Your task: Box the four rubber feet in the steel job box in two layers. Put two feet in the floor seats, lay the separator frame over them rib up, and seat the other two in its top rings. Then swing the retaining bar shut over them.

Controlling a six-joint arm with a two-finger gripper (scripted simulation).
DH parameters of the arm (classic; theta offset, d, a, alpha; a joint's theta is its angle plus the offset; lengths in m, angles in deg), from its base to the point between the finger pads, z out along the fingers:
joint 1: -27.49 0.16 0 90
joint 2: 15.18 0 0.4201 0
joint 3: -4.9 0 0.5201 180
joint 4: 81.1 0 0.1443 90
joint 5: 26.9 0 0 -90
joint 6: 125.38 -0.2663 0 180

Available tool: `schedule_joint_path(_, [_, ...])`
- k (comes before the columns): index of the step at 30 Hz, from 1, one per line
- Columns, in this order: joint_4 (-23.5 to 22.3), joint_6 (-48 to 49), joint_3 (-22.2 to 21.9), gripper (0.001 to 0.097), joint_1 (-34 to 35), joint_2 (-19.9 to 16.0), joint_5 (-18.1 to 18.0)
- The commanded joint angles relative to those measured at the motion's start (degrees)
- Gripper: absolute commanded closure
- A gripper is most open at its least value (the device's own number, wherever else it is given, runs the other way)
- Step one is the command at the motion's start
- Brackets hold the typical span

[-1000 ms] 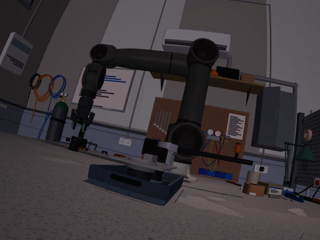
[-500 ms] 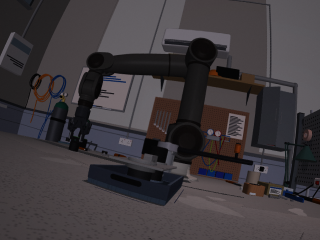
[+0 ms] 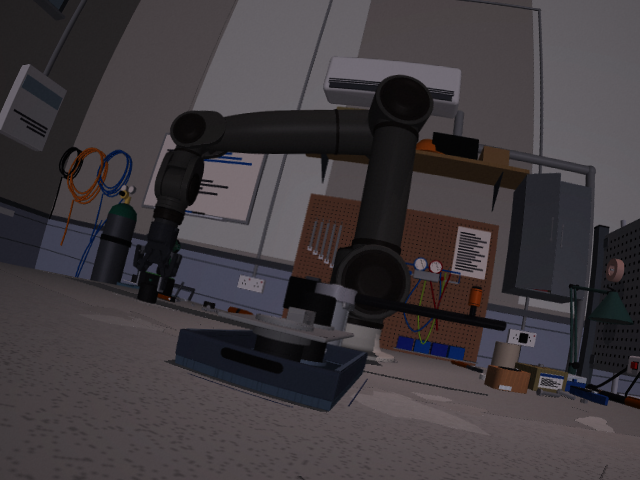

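Note:
The grey separator frame [image 3: 297,326] lies over the open steel job box [image 3: 271,364], with dark rubber feet [image 3: 282,347] showing under it inside the box. Far to the left, my gripper [image 3: 155,274] hangs open just above one loose black rubber foot [image 3: 149,287] that stands on the table, and it holds nothing. The retaining bar [image 3: 434,313] sticks out to the right behind the box, swung away from it. How the loose foot sits below the fingers is hard to make out in the dim light.
The table's far edge runs just behind the loose foot, with a gas cylinder [image 3: 113,242] and hanging hoses beyond it. My arm's base [image 3: 372,281] stands right behind the box. Tape rolls and small boxes [image 3: 509,373] clutter the right side.

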Motion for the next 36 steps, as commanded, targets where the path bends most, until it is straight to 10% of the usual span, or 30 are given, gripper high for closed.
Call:
schedule_joint_path(1, [0.0,0.0,0.1,0.0281,0.0,0.1,0.0])
schedule_joint_path(11, [0.0,0.0,0.1,0.0286,0.0,0.0,0.0])
schedule_joint_path(36, [-0.1,0.0,0.0,0.0786,0.0,0.0,0.0])
